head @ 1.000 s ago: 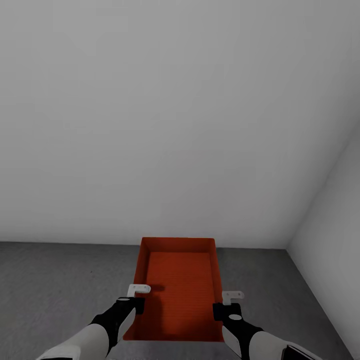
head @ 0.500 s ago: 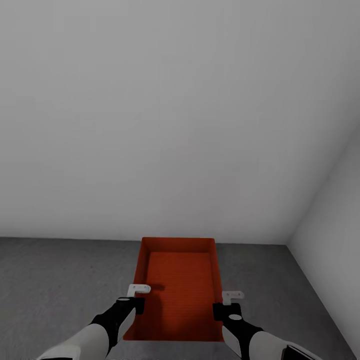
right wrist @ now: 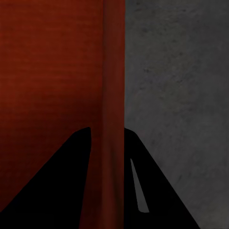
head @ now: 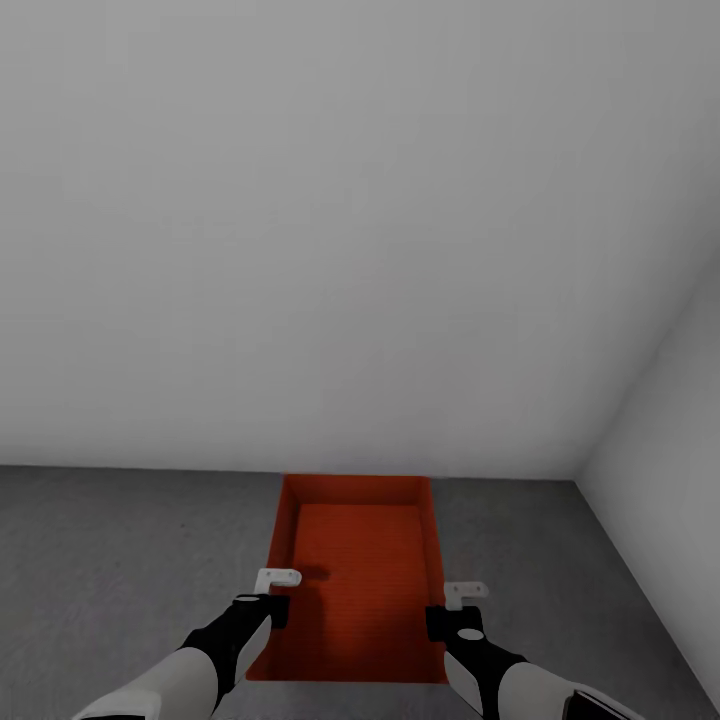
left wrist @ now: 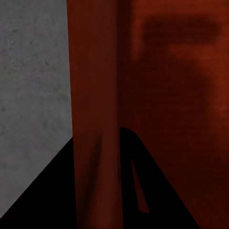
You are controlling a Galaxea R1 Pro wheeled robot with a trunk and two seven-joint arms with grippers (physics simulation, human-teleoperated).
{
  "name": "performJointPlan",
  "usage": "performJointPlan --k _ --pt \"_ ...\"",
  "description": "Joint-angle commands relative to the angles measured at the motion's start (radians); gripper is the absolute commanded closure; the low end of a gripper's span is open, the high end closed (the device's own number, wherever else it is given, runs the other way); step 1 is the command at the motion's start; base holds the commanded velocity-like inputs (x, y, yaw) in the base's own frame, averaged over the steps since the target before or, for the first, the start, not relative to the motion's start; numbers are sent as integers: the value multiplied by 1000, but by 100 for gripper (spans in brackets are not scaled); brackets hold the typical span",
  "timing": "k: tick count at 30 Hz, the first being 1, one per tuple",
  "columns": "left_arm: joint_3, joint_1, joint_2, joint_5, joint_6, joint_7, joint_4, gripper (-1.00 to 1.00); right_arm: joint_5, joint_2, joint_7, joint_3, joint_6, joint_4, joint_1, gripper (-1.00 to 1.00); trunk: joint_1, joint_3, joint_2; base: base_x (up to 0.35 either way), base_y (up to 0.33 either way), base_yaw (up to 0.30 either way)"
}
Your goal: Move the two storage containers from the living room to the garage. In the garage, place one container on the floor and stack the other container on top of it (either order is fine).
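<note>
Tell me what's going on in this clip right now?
The robot holds one orange-red storage container between both arms, over the dark grey concrete floor near a corner of white walls. The left gripper straddles the container's left side wall, and the right gripper straddles its right side wall, a finger on each side. Whether the container already rests on the floor cannot be told.

The storage container [head: 360, 560] looks matt, finely ribbed plastic; the floor [head: 120, 560] rough speckled concrete.

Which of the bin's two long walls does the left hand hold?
The left long wall of the storage container, gripped by the left hand; the opposite wall is in the right hand.
</note>
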Motion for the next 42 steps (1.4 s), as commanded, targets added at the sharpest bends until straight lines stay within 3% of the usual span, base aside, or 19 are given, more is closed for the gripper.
performJointPlan --k 1,42 --pt "-29 1 -2 14 5 -12 7 100 -9 1 -27 -1 -7 1 -1 100 4 -6 -8 0 0 0" --pt "-29 1 -2 13 5 -12 7 100 -9 1 -27 -1 -7 1 -1 100 161 -200 -295 0 0 0"
